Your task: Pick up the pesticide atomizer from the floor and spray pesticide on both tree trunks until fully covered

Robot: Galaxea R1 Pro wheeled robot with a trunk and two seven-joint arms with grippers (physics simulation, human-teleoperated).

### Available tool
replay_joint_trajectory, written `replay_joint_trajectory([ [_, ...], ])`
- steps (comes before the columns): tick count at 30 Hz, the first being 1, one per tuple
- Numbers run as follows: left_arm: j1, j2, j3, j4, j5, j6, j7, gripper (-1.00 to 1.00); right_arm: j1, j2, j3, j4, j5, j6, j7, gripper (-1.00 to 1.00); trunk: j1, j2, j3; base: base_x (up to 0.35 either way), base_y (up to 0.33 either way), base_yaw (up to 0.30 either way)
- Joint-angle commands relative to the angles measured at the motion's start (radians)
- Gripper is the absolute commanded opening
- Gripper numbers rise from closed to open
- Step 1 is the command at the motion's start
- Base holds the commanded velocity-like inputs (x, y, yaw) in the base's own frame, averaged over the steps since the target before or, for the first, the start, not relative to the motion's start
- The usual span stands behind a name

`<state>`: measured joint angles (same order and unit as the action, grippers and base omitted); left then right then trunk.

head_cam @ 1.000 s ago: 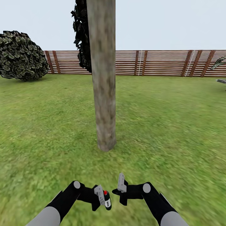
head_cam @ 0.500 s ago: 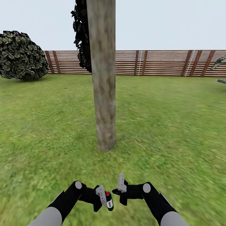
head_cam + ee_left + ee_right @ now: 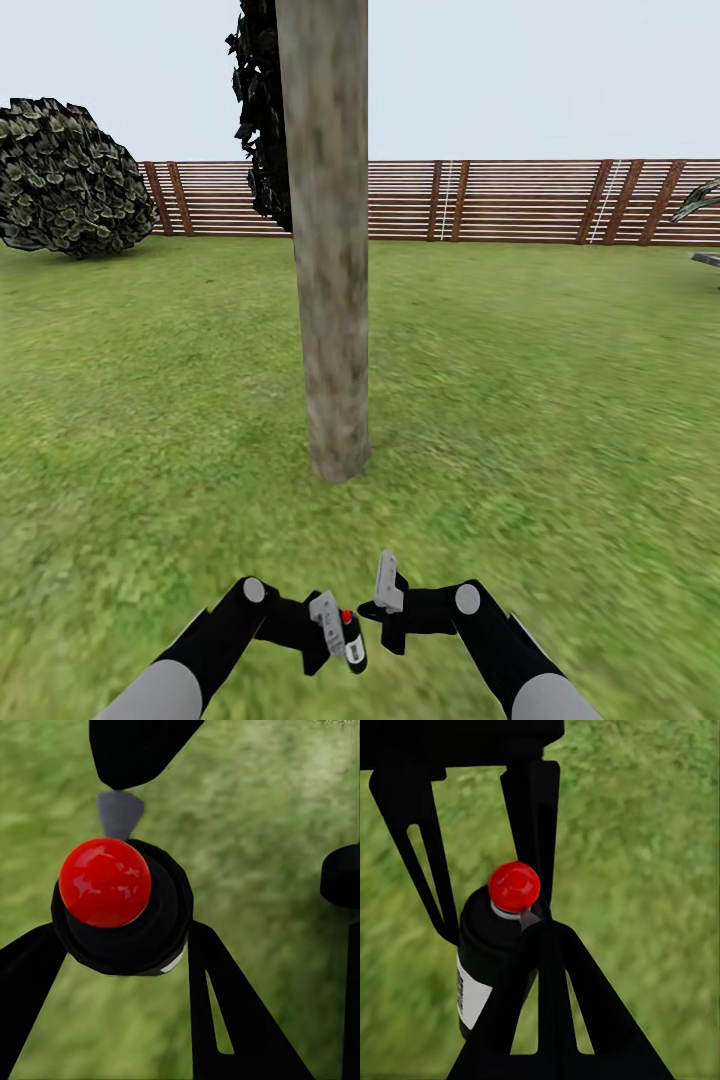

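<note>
One tree trunk [image 3: 330, 300], thick and beige-grey, rises from the grass floor [image 3: 520, 400] straight ahead of me. Its crown is cut off above. The pesticide atomizer [image 3: 351, 645] is a small black bottle with a red cap [image 3: 105, 881] and a white label [image 3: 471, 996]. My left gripper [image 3: 338, 630] is shut on it, one finger [image 3: 225, 1020] on each side of the body. It is held low, well short of the trunk. My right gripper [image 3: 386, 588] is beside it, shut on nothing, its fingers [image 3: 547, 1005] close to the bottle. The pesticide itself is out of view.
A brown slatted fence [image 3: 520, 200] closes the lawn at the back. A dark leafy crown [image 3: 65, 180] sits at the far left and dark foliage [image 3: 262, 110] hangs behind the trunk. A frond and a grey edge [image 3: 705, 258] show at the far right.
My left gripper has carried the atomizer slightly rightward and lower, nearer the right gripper. The right arm and the view have held still.
</note>
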<state>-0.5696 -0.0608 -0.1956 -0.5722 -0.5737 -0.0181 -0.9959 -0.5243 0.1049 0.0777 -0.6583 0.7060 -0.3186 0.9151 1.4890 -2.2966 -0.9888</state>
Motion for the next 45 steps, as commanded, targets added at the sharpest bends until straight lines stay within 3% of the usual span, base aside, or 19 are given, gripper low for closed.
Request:
replay_joint_trajectory([
  [1, -0.001, -0.002, 0.001, -0.001, -0.006, -0.002, -0.003, -1.00, 0.000, 0.001, -0.001, -0.001, 0.008, -0.005, 0.001, -1.00, 0.000, 0.000, -0.001, 0.000, 0.000, 0.000],
  [16, -0.002, -0.008, 0.001, -0.001, -0.004, -0.002, -0.001, -1.00, 0.000, 0.001, -0.001, -0.003, 0.007, -0.005, 0.001, -1.00, 0.000, 0.000, -0.001, 0.000, 0.000, 0.000],
  [18, -0.003, 0.040, 0.001, 0.000, -0.012, -0.002, 0.001, -1.00, 0.000, 0.000, -0.001, -0.003, 0.007, -0.005, 0.000, -1.00, 0.000, 0.000, -0.001, 0.000, 0.000, 0.000],
  [23, -0.001, 0.114, 0.001, 0.000, -0.012, -0.002, 0.002, -1.00, 0.000, 0.000, -0.001, -0.004, 0.008, -0.005, -0.001, -1.00, 0.000, 0.000, -0.001, 0.000, 0.000, 0.000],
  [27, 0.003, 0.133, 0.001, 0.001, -0.012, -0.003, 0.002, -1.00, 0.000, 0.000, -0.001, -0.011, 0.009, -0.005, -0.001, -1.00, 0.000, 0.000, -0.001, 0.000, 0.000, 0.000],
  [30, 0.002, 0.174, 0.001, 0.003, -0.012, -0.049, 0.002, -1.00, 0.000, -0.001, -0.001, -0.012, 0.009, -0.005, -0.001, -1.00, 0.000, 0.000, -0.001, 0.000, 0.000, 0.000],
  [31, 0.003, 0.197, 0.001, 0.004, -0.012, -0.061, 0.002, -1.00, 0.000, -0.001, -0.001, -0.011, 0.009, -0.005, -0.001, 1.00, 0.000, 0.000, -0.001, 0.000, 0.000, 0.000],
  [35, 0.005, 0.267, 0.008, 0.004, -0.012, -0.076, 0.003, -1.00, 0.000, -0.002, -0.002, -0.011, 0.009, -0.006, -0.001, 1.00, 0.000, 0.000, -0.001, 0.000, 0.000, 0.000],
  [38, 0.008, 0.303, 0.010, 0.003, -0.012, -0.077, 0.005, -1.00, 0.000, -0.006, -0.007, -0.008, 0.008, -0.007, -0.005, 1.00, 0.000, 0.000, -0.001, 0.000, 0.000, 0.000],
  [41, 0.008, 0.333, 0.015, 0.008, -0.008, -0.072, 0.043, -1.00, 0.001, -0.036, -0.009, 0.003, 0.008, -0.011, -0.027, 1.00, 0.000, 0.000, -0.001, 0.000, 0.000, 0.000],
  [43, 0.008, 0.342, 0.039, 0.014, -0.004, -0.069, 0.102, -1.00, 0.002, -0.067, -0.010, 0.036, 0.003, -0.012, -0.093, 1.00, 0.000, 0.000, -0.001, 0.000, 0.000, 0.000],
  [45, 0.009, 0.346, 0.097, 0.021, -0.001, -0.066, 0.182, -1.00, 0.003, -0.092, -0.029, 0.126, -0.004, -0.013, -0.249, 1.00, 0.000, 0.000, -0.001, 0.000, 0.000, 0.000],
])
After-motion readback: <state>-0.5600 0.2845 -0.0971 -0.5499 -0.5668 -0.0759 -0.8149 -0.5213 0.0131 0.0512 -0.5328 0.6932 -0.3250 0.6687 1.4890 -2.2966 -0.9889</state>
